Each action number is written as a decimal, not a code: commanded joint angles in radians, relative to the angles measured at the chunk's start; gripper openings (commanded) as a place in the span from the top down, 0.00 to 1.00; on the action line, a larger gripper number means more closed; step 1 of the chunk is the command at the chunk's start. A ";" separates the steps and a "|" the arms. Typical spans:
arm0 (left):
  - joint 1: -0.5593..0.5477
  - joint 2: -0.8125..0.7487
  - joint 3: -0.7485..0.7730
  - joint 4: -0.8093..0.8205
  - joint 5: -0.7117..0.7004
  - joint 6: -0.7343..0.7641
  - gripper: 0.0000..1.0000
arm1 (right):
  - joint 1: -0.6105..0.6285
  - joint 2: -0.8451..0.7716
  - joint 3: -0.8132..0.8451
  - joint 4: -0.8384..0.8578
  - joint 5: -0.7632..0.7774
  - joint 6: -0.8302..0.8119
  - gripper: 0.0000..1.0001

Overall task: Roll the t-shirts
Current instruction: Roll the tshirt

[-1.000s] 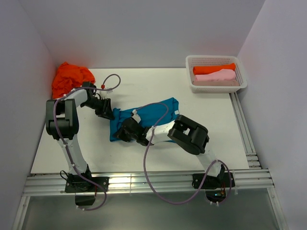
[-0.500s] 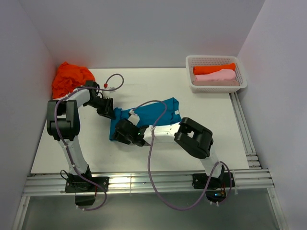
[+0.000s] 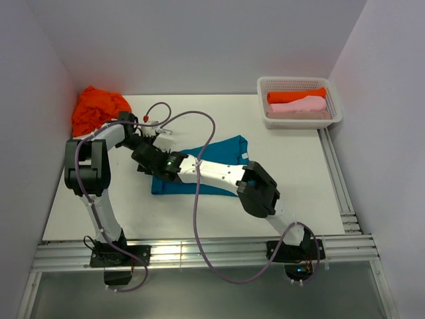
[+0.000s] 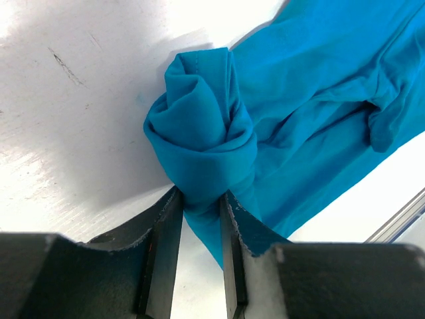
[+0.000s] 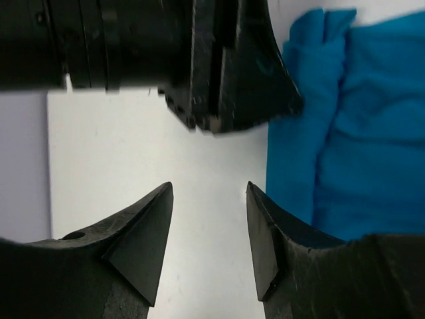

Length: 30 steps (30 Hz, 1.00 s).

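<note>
Teal-blue t-shirt (image 4: 305, 93), rolled end clamped between nearly closed left gripper (image 4: 200, 198) jaws; right gripper (image 5: 208, 193) spread wide, empty, close by.

**Four Shirts, One Basket, Two Arms**

Four t-shirts show in all. One is teal: the teal t-shirt (image 3: 226, 151) on the desk (image 3: 299, 166). Two are orange-red: the crumpled orange-red t-shirt (image 3: 98, 106) at the back left corner and the rolled orange-red t-shirt (image 3: 295, 96). One is pale pink: the rolled pink t-shirt (image 3: 300, 105). Two of the four lie in the basket (image 3: 337, 114) and two outside it. There is one white mesh basket and one desk. Two arms are in view, the left arm (image 3: 86, 167) and the right arm (image 3: 257, 191), each with one pair of jaws, two fingers to a pair. Two purple cables show, one per arm: the left cable (image 3: 154, 105) and the right cable (image 3: 194, 199).
</note>
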 commanded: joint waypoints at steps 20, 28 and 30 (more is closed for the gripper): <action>-0.008 -0.028 0.007 0.059 -0.052 0.000 0.62 | -0.030 0.242 0.174 -0.137 0.072 -0.080 0.46; -0.008 -0.032 0.031 0.037 -0.021 0.003 0.56 | -0.035 0.287 0.209 -0.166 0.057 -0.074 0.46; -0.005 -0.029 0.048 0.027 -0.014 0.002 0.56 | -0.038 0.291 0.209 -0.177 0.052 -0.068 0.46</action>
